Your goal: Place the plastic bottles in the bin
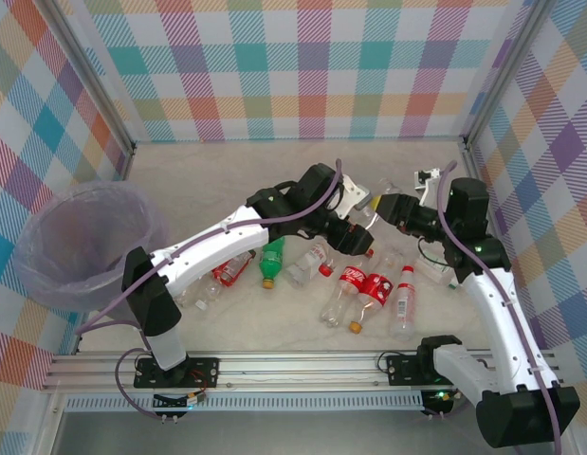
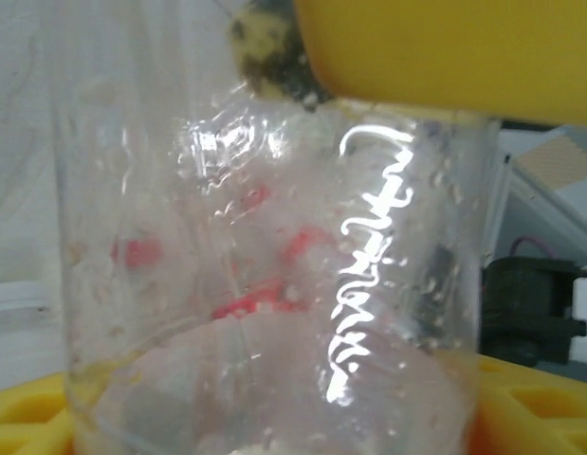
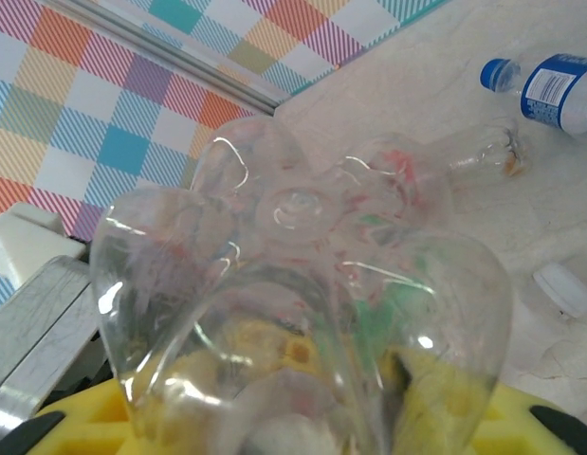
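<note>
A clear label-less plastic bottle hangs above the table between both grippers. My left gripper has its yellow pads against the bottle's wall, closing on it. My right gripper is shut on this bottle, whose lobed base points toward the right wrist camera. Below lie a green bottle and several red-labelled bottles. The lilac bin stands at the far left, away from both grippers.
A blue-capped, blue-labelled bottle, another clear bottle and a loose white cap lie on the table beyond the right gripper. Checked walls close in the back and sides. A metal rail runs along the near edge.
</note>
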### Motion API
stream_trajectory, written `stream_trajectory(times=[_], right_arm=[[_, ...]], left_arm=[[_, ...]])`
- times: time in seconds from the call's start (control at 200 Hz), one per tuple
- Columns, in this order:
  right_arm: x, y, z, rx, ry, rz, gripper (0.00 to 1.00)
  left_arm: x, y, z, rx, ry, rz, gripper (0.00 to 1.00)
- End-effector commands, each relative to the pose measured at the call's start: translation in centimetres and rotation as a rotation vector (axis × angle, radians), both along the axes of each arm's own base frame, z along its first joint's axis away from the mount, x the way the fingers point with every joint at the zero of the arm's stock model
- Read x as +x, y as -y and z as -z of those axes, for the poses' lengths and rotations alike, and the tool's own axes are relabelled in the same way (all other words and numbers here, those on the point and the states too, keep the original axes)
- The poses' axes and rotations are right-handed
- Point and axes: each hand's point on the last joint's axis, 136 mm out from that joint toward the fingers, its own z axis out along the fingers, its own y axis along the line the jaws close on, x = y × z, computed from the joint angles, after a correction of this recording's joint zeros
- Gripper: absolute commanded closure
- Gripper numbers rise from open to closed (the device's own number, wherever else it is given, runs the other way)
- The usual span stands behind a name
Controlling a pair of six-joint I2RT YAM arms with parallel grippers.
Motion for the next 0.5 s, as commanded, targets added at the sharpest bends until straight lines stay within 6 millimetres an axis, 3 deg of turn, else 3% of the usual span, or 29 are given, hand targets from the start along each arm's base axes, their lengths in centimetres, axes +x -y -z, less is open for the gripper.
stream_trajectory(times=[0.0, 0.09, 0.18, 0.395, 0.495], right_arm=[[0.4, -0.5, -1.8, 0.022, 0.062, -0.019, 0.58], [0.6, -0.7, -1.8, 0.019, 0.060, -0.019, 0.55], [0.4, -0.2, -1.6, -0.019, 0.051, 0.013, 0.40], [-1.8, 2.7, -1.2, -0.184, -0.023, 0.131, 0.20], [-3.0, 4.7, -1.9, -0.240, -0.022, 0.238, 0.18]], left_arm=[[-0.3, -0.1, -1.0, -0.021, 0.043, 0.003, 0.37], [0.1, -0.2, -0.9, -0.018, 0.056, -0.012, 0.39], [0.9, -0.5, -1.0, -0.028, 0.067, -0.043, 0.42], [3.9, -0.3, -0.4, -0.144, 0.059, -0.125, 0.50], [5.9, -1.6, -0.9, -0.152, 0.096, -0.203, 0.56]])
